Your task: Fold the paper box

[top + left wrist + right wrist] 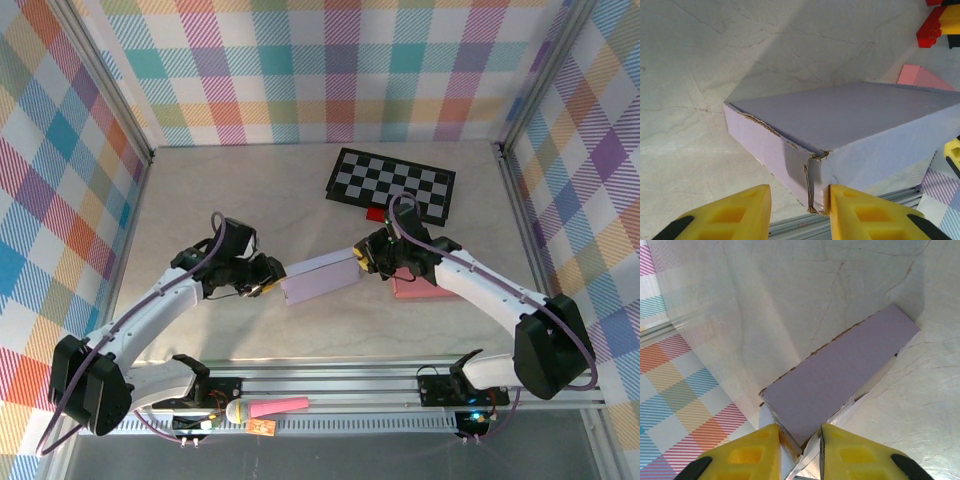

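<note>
The lavender paper box point(320, 279) is held folded shut above the table between my two arms. My left gripper point(270, 277) is at its left end. In the left wrist view, the box's torn near corner point(816, 177) stands between the yellow fingers of the left gripper point(800, 196). The right finger point(850, 205) touches that corner, while the left finger stands apart from it, so the jaws are open. My right gripper point(366, 262) is at the box's right end. In the right wrist view the right gripper point(798, 436) is shut on the end corner of the box point(840, 372).
A black-and-white checkered board point(392, 186) lies at the back, with a red block point(376, 213) at its front edge. A pink flat piece point(415, 289) sits under my right arm. Red and yellow bricks point(935, 25) lie beyond the box. A pink-handled object point(268, 408) rests on the front rail.
</note>
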Motion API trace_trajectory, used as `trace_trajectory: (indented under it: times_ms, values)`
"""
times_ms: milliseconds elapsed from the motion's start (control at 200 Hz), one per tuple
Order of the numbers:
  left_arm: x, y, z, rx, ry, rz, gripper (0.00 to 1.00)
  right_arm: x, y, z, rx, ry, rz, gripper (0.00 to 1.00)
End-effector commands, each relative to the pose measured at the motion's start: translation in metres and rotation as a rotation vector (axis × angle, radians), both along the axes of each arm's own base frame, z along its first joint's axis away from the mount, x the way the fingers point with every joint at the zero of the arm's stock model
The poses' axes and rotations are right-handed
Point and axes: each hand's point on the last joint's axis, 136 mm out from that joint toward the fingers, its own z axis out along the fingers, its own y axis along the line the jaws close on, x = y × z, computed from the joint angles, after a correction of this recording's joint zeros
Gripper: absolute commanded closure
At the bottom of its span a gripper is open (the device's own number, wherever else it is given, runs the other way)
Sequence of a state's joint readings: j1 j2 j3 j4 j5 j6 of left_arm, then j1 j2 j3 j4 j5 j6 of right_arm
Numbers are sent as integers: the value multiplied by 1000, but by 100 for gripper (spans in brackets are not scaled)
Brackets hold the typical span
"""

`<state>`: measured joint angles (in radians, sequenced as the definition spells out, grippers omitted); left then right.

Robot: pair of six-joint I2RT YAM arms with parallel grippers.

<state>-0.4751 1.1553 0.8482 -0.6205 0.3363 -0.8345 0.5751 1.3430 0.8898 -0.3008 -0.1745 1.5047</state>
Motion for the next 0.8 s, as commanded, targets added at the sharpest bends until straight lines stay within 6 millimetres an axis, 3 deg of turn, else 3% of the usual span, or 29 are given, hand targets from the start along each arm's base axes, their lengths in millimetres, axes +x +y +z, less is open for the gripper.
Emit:
trace_trajectory:
  times_ms: [0,250,375,440,570,680,795]
  values:
    - [-25,26,-40,130,109,8,70,-46,-27,-55,-169,254,30,75]
    - [-26,19,-44,95,107,-20,76,-70,-30,-77,-194,399,80,80]
    - [-25,15,-40,80,88,-46,79,-66,-31,-64,-175,343,71,78]
    - [-25,13,-37,75,68,-63,80,-56,-25,-48,-131,249,81,68]
    - [-28,11,-32,92,53,-106,81,-34,-4,-2,16,9,135,32]
    - [-30,8,-28,112,38,-137,83,-28,6,21,70,-33,154,22]
    - [-31,4,-24,135,17,-159,83,-25,13,26,111,13,121,19]
